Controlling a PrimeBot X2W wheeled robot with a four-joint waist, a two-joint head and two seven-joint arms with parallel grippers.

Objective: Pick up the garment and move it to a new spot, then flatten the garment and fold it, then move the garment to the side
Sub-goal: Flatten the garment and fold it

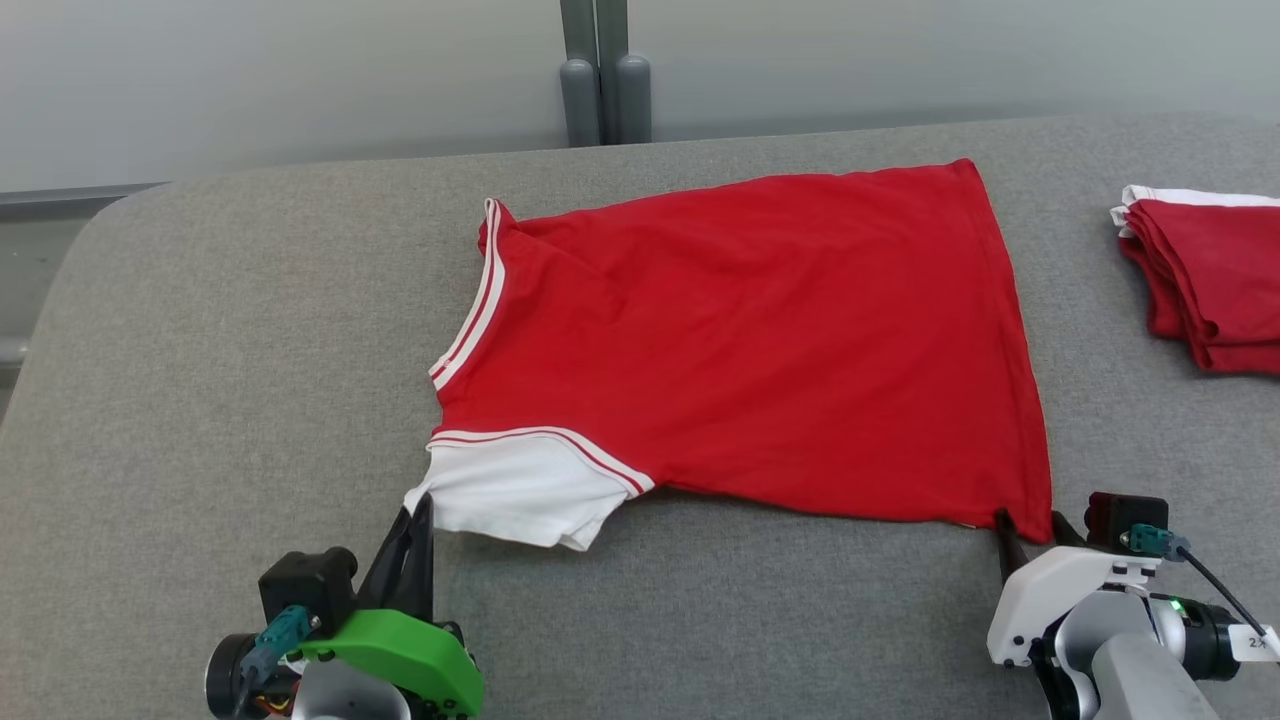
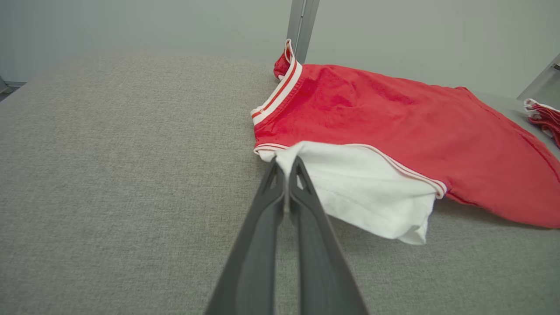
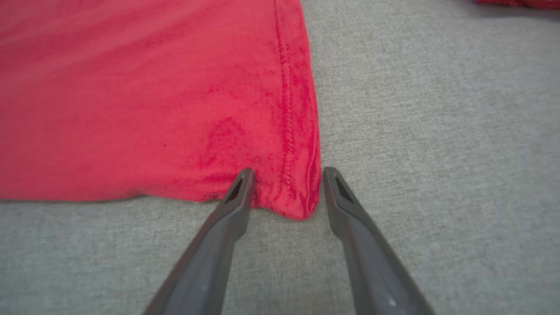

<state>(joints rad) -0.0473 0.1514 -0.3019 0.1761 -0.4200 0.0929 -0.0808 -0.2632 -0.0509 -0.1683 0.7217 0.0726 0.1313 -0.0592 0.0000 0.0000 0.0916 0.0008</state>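
Pinching the garment (image 1: 760, 340) by its white sleeve (image 2: 363, 188), near left on the grey table (image 1: 250, 350).
The left gripper (image 2: 286, 168) is clenched on the sleeve's edge, with white cloth caught between its tips. The right gripper (image 3: 288, 175) is released, and the near right hem corner lies between its parted fingers. The garment lies spread mid-table, and a folded red pile (image 1: 1215, 290) sits apart at the far right.

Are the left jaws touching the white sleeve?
Touching. In the left wrist view the left gripper has its jaws shut on the white sleeve corner.
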